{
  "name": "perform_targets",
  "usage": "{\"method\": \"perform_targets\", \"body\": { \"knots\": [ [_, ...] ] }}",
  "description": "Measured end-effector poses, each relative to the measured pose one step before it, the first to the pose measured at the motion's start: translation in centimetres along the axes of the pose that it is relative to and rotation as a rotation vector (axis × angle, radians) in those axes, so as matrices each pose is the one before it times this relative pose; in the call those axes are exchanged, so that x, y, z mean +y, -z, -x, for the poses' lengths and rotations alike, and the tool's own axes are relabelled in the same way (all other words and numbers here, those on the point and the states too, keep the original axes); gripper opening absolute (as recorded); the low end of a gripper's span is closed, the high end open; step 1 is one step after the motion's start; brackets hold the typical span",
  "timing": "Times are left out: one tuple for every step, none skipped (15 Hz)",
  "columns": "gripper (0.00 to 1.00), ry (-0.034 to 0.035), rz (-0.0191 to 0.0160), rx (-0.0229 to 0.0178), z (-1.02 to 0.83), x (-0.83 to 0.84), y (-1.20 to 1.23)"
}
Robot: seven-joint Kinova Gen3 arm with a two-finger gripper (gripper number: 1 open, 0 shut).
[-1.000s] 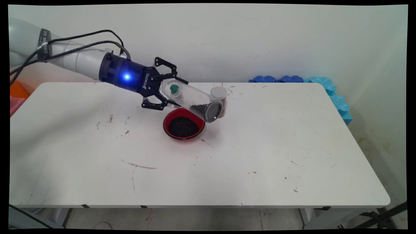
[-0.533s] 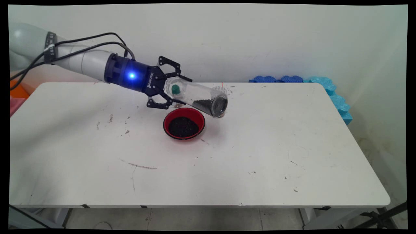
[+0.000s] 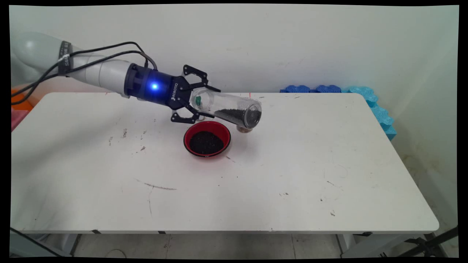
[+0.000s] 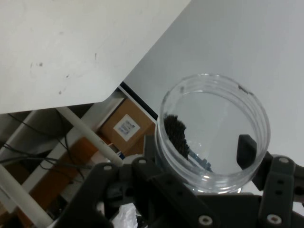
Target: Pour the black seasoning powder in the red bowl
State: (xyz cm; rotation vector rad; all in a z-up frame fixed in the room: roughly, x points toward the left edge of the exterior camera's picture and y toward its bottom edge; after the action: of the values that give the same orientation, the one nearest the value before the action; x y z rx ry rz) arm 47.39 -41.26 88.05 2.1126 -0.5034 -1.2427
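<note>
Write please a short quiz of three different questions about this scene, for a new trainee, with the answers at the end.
1. True or false: the clear jar stands upright on the table.
2. What holds the larger heap of dark grains? A) the red bowl B) the clear jar C) the blue foam pieces
3. Fill in: the gripper is shut on the ____.

Key: 1. false, it is held tilted in the air, beside and above the bowl; 2. A; 3. clear jar.
</note>
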Motion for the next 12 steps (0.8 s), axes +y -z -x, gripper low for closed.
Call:
{"method": "perform_targets", "body": {
  "knots": [
    [0.00,0.01013,0.00186,-0.00212,-0.079,-0.073,-0.129],
    [0.00,0.00934,0.00147,-0.00279,-0.070,-0.084,-0.101],
    [0.00,0.00995,0.00187,-0.00332,-0.085,-0.082,-0.114],
    [0.00,0.01006,0.00240,-0.00337,-0.079,-0.066,-0.110],
    [0.00,0.00984,0.00365,-0.00260,-0.070,-0.034,-0.083],
    [0.00,0.01164,0.00381,-0.00234,-0.098,-0.043,-0.085],
    [0.00,0.01096,0.00333,-0.00232,-0.096,-0.045,-0.072],
    [0.00,0.00588,0.00154,-0.00112,-0.061,-0.028,-0.041],
    [0.00,0.00830,0.00211,-0.00185,-0.081,-0.038,-0.060],
    [0.00,0.00785,0.00173,-0.00136,-0.097,-0.054,-0.069],
    [0.00,0.00857,0.00202,-0.00214,-0.102,-0.062,-0.098],
    [0.00,0.00785,0.00156,-0.00226,-0.097,-0.058,-0.116]
  ]
}}
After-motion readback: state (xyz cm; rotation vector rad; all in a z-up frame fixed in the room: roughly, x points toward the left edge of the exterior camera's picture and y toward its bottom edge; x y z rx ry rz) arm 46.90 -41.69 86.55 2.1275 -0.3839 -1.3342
